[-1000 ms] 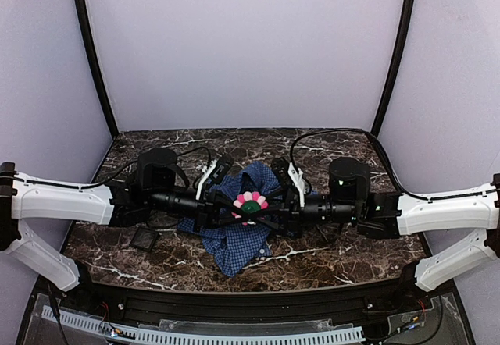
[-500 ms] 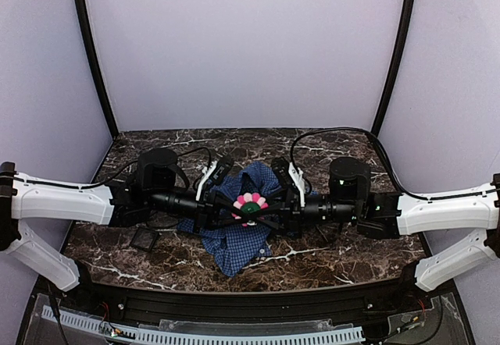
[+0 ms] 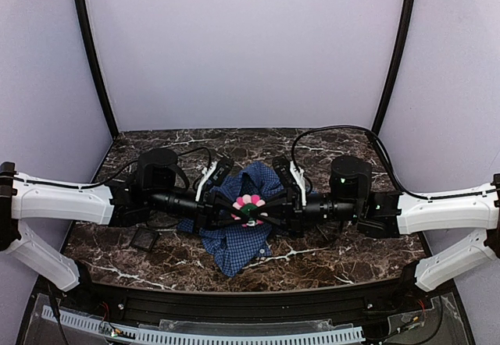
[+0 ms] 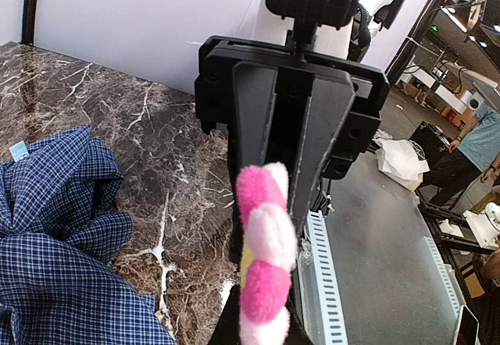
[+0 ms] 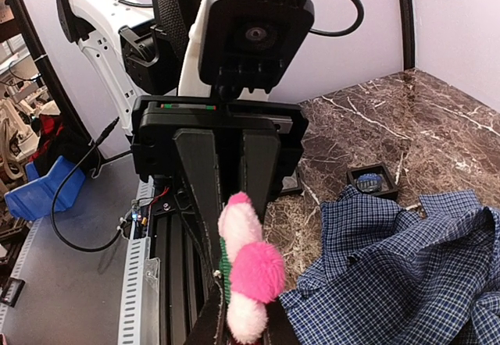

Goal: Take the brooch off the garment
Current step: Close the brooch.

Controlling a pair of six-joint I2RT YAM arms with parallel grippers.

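The pink-petalled brooch point(image 3: 248, 203) with a dark green centre is held in the air over the blue checked garment point(image 3: 234, 243), which lies crumpled on the marble table. My left gripper point(image 3: 238, 204) and right gripper point(image 3: 262, 208) meet at it from either side, both shut on it. In the left wrist view the brooch point(image 4: 266, 259) is edge-on between my fingers, with the garment point(image 4: 62, 251) lower left. In the right wrist view the brooch point(image 5: 248, 271) stands beside the garment point(image 5: 398, 275); I cannot tell whether they touch.
A small black square tray point(image 3: 144, 240) sits on the table left of the garment, also in the right wrist view point(image 5: 373, 181). A light-blue tag point(image 4: 19, 151) shows on the cloth. The table's near edge has a slotted rail point(image 3: 234, 333).
The brooch has shifted very slightly left. The grip on the brooch looks the same.
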